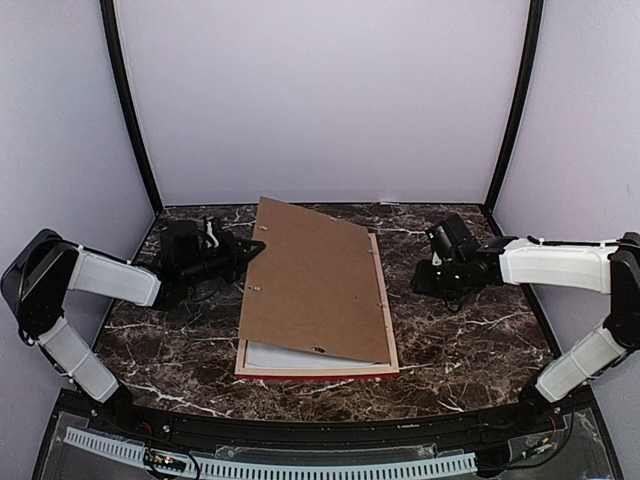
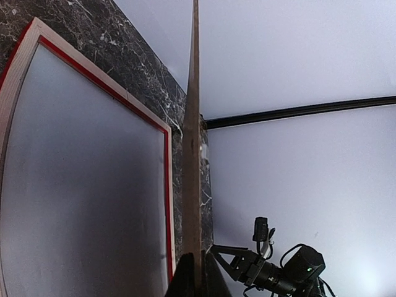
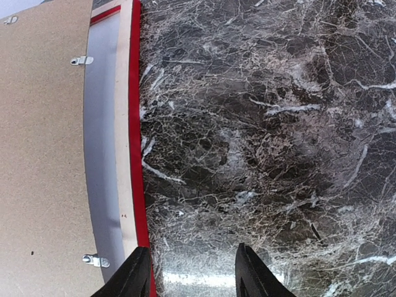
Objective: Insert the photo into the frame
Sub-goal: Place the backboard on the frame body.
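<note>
The frame [image 1: 385, 320] lies face down on the marble table, pale wood back up, with a red edge along the front. A white sheet [image 1: 275, 357] fills it. The photo's dark print is hidden in every view. My left gripper [image 1: 250, 262] is shut on the left edge of the brown backing board [image 1: 315, 280] and holds it tilted up over the frame. In the left wrist view the board [image 2: 193, 154] stands edge-on between my fingers [image 2: 184, 278], with the frame [image 2: 166, 185] to its left. My right gripper [image 3: 193, 272] is open and empty over bare table, just right of the frame's red edge [image 3: 133, 124].
Metal turn clips [image 3: 79, 60] sit along the backing board's right edge [image 3: 43, 154]. Black corner posts [image 1: 130, 110] and grey walls close in the back and sides. The right arm's gripper [image 2: 266, 269] shows beyond the board in the left wrist view.
</note>
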{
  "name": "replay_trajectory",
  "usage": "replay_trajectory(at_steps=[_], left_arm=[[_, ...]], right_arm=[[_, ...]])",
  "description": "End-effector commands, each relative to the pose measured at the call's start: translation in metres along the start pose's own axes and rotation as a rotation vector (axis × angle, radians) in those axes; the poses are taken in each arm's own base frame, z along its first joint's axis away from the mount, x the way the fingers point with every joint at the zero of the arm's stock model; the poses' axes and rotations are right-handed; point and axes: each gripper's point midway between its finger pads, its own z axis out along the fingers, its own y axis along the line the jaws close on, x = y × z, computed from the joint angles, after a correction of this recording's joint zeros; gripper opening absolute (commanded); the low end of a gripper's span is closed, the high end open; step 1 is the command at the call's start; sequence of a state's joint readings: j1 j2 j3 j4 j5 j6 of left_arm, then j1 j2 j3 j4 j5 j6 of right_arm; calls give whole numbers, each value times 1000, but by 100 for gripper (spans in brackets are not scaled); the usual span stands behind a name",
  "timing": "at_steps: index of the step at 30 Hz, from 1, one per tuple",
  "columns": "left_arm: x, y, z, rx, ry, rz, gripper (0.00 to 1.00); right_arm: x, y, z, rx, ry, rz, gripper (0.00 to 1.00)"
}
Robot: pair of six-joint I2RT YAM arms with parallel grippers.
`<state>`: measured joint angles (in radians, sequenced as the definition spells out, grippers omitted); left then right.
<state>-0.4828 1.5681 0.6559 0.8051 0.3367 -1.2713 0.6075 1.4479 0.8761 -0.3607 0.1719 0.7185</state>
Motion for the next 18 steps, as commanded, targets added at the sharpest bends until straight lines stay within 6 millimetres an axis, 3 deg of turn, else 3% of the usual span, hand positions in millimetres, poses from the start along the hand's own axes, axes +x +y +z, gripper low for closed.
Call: replay_trajectory(at_steps=[1,18], left_arm=[[-8,-47,3,151,-17,23,0],[-3,-26,17,128,11,0,0]], right_arm=[[0,-1,3,-7,-7,1,47],[10,-4,10,-9,12,4,47]])
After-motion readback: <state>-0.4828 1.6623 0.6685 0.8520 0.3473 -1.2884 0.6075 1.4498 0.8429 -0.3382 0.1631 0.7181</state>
